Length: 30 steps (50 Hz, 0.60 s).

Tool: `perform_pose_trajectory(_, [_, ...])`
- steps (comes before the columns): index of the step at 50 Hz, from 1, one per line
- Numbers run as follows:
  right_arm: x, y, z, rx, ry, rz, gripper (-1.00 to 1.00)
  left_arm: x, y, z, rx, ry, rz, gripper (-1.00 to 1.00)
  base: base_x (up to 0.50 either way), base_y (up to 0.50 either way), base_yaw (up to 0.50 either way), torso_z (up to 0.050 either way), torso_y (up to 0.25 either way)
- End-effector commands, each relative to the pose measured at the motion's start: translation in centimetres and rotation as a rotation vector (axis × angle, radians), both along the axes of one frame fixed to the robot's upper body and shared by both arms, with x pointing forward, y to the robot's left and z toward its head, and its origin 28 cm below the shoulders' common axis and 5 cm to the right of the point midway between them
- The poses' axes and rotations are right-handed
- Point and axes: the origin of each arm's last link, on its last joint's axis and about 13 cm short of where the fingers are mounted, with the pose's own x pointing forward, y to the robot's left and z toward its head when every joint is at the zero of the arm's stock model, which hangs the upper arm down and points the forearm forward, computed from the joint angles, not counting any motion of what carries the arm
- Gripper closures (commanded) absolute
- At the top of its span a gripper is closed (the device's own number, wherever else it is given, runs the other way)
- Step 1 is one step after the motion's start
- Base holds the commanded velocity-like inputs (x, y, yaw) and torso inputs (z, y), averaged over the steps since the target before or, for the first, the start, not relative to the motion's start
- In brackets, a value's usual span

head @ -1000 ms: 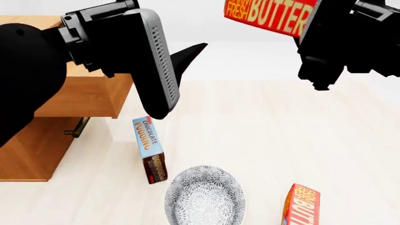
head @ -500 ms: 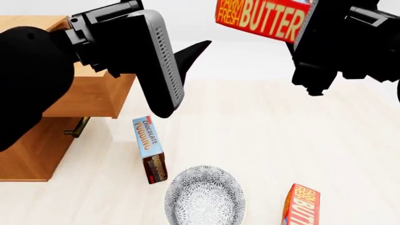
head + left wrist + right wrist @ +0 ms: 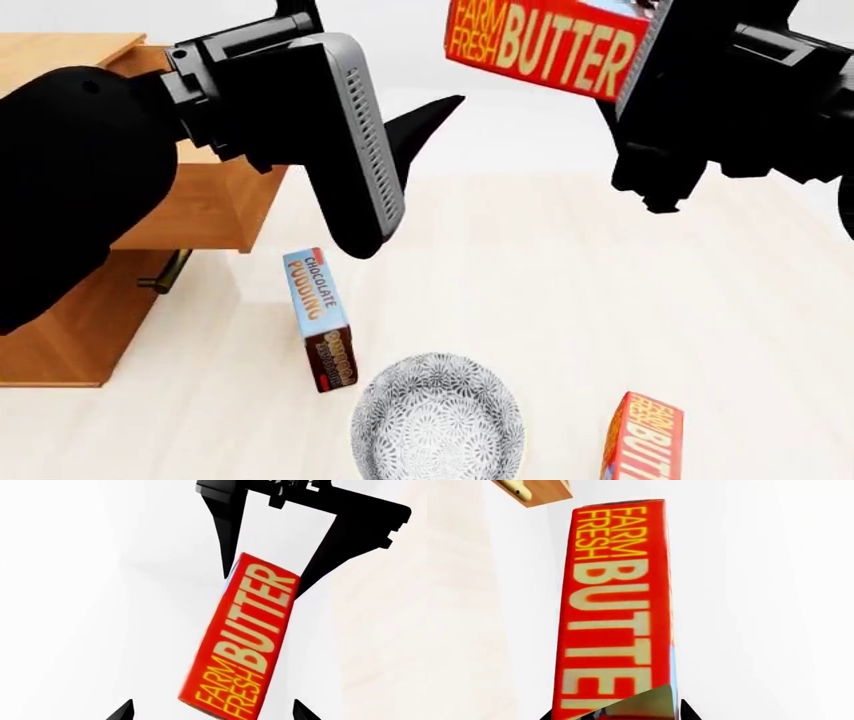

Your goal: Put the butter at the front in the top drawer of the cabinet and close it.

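- Progress: red carton lettered "FARM FRESH BUTTER", the butter (image 3: 554, 45), is off the floor & held high by the black right gripper (image 3: 638, 60), clamped on one end of it; carton lies roughly sideways in head view. Lift looks done; carry, drop-in & close are left.
- Top drawer (image 3: 200, 195) of the orange-brown wooden cabinet (image 3: 60, 330) looks pulled out, well apart from the butter, off to the left. Inside of drawer hidden by left arm, can't tell what's in it.
- Black left gripper (image 3: 400, 170): fingers spread, nothing between them, hanging betw. butter & drawer. My read: it sits right in the carry path, so it needs to clear or the right arm goes over it.
- Brass bar handle (image 3: 163, 272) of a lower drawer shows below.
- On floor: blue-and-brown chocolate pudding box (image 3: 320, 318), patterned grey bowl (image 3: 438, 418), second identical butter carton (image 3: 643, 438) — all low, not in the way.
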Motion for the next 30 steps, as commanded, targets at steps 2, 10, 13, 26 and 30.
perform_pose_trajectory(2, [-0.66, 0.04, 1.84, -0.017, -0.149, -0.003, 1.0, 0.21, -0.23, -0.44, 0.001, 0.014, -0.012, -1.0, 0.0, 0.0, 0.0, 0.0, 0.0])
perform_pose_trajectory(10, [-0.75, 0.12, 1.73, -0.017, -0.145, 0.006, 1.0, 0.3, -0.35, -0.5, 0.002, 0.016, -0.017, -1.0, 0.0, 0.0, 0.0, 0.001, 0.001])
perform_pose_trajectory(13, [-0.77, 0.14, 1.67, -0.018, -0.143, 0.009, 1.0, 0.33, -0.38, -0.47, 0.003, 0.015, -0.018, -1.0, 0.0, 0.0, 0.0, 0.0, 0.003])
perform_pose_trajectory(26, [-1.03, 0.22, 1.82, -0.021, -0.142, 0.024, 1.0, 0.44, -0.33, -0.15, 0.013, 0.007, -0.014, -1.0, 0.0, 0.0, 0.0, 0.0, 0.001])
perform_pose_trajectory(30, [-1.12, 0.26, 1.84, -0.02, -0.142, 0.029, 1.0, 0.51, -0.34, -0.16, 0.014, 0.006, -0.013, -1.0, 0.0, 0.0, 0.0, 0.0, 0.003])
